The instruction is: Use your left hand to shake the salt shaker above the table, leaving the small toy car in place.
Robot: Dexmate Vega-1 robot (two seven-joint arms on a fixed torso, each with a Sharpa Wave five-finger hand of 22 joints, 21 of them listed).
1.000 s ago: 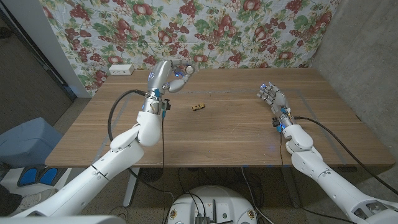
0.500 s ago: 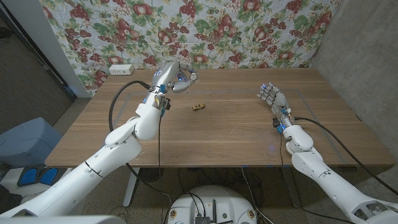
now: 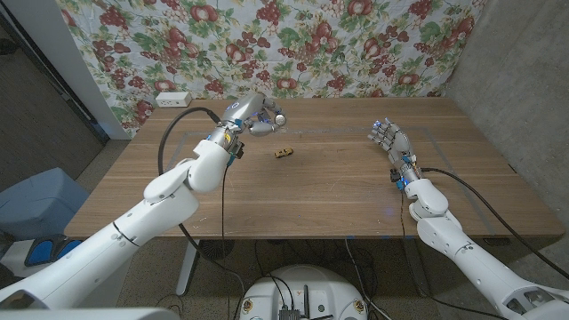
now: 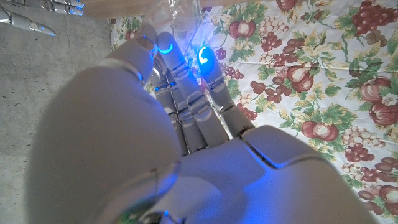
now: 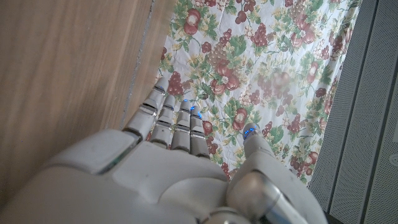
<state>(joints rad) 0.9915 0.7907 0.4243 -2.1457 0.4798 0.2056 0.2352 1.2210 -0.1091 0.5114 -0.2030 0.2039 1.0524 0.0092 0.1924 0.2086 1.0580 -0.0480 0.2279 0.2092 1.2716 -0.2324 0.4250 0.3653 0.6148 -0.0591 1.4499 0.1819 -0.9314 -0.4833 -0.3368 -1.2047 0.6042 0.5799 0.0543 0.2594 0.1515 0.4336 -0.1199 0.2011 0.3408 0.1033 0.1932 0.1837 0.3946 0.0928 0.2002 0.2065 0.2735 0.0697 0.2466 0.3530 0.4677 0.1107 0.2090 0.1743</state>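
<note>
Big brown wooden desk (image 3: pixel 338 187) below. White left hand (image 3: pixel 255 116) up in the air, fingers (image 4: pixel 186 78) wrapped around the small clear salt shaker (image 4: pixel 180 15). White right hand (image 3: pixel 388 140) waiting, fingers apart. Tiny tan toy car (image 3: pixel 284 153) sitting untouched on the desk. Lifting done, lowering probably underway.

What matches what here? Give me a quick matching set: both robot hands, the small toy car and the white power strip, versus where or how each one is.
Column 1:
1. left hand
2. right hand
3. small tan toy car
4. white power strip

Column 2:
A. at the table's far left corner, against the floral cloth
B. raised above the table, gripping the clear salt shaker
C. on the wooden table, nothing touching it
D. fingers apart, holding nothing, on the table's right side

Pairs: 1-B, 2-D, 3-C, 4-A
</note>
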